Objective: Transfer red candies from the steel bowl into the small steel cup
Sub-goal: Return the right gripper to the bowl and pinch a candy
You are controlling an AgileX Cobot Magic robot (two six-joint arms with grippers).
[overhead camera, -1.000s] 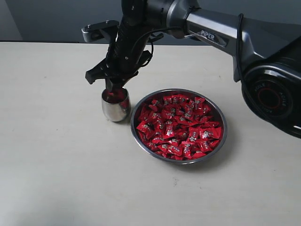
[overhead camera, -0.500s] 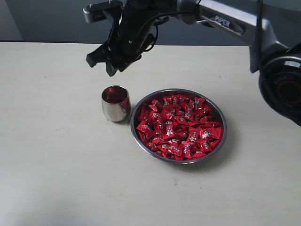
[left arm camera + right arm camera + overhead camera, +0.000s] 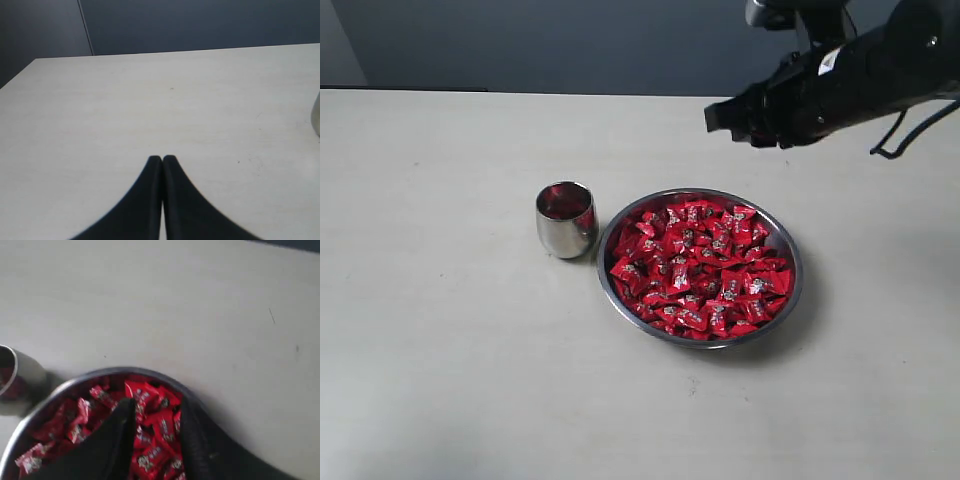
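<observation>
We found the right tool (image 3: 732, 122) raised above the bench (image 3: 440, 350), beyond the far rim of the steel bowl (image 3: 800, 270) and off to the side away from the small steel cup (image 3: 566, 220). Its two dark fingers (image 3: 120, 440) stood apart with nothing between them, and through the gap the right wrist view looked at a slant onto the red candies (image 3: 700, 265). We judged this to be the pose of an empty tool lining up for a fresh pick, since the open jaws framed the heap rather than the cup. The candies lay piled across the whole bowl, nearly level with its rim, so almost the entire load had yet to be moved. The cup stood upright just beside the bowl on the bench. That looked deliberate, as it kept each carry short and let the narrow mouth face upward for a drop. Its inside showed red, though we could not tell whether that was candy or only reflection from the bowl. The left tool (image 3: 161, 159) hovered over bare bench well away from the bowl, with its fingers pressed together and holding nothing, and we took it to be parked clear of the working arm. The next move would, in our view, call for a careful descent, because the slick wrappers overlapped loosely.
</observation>
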